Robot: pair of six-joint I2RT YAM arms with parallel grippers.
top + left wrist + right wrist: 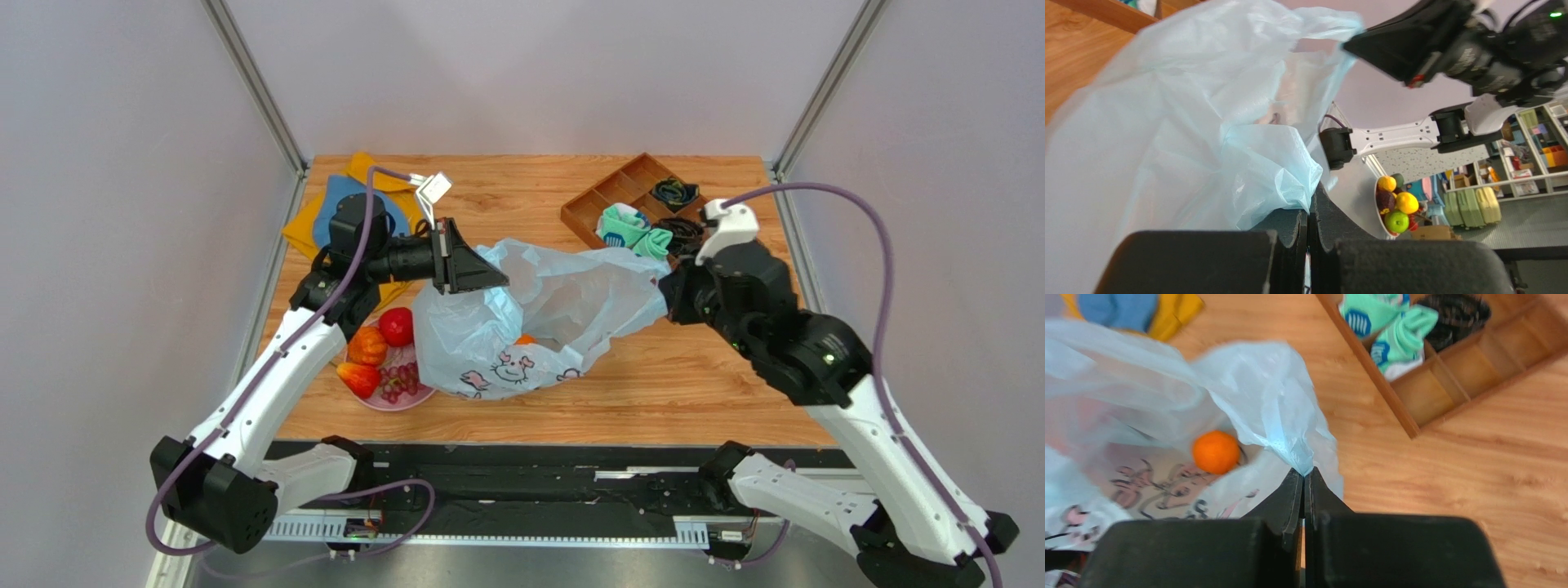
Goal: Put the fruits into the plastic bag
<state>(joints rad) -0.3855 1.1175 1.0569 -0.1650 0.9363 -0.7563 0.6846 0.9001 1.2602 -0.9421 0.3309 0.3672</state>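
Landmark: plastic bag (540,312), pale blue and crinkled, cartoon print on its near face. It lies mid-table (687,380), its mouth stretched between the two arms.
Left gripper (472,260): clamped on the bag's upper-left rim. The fingers are pressed together with film pinched between them, and that rim is raised off the wood.
Right gripper (1304,474): clenched on a fold of the bag's right rim. The film bunches right at the fingertips.
Orange (1215,451): inside the bag, resting on its lower layer above the print, seen through the open mouth.
Pink plate (417,398): just left of the bag's near-left corner. Cannot tell whether the film touches it.
Fruits on the plate: red apple (395,326) closest to the bag's left edge, orange-coloured fruit (367,346) beside it, red-orange fruit (359,377) nearer the arm bases, and grapes (398,382) between these and the bag.
Wooden divided tray (589,208): beyond the bag's right end, holding a green-and-white cloth (635,229) and black coiled items (675,191).
Blue cloth on yellow cloth (331,208): beyond the bag's left end, partly behind the left arm.
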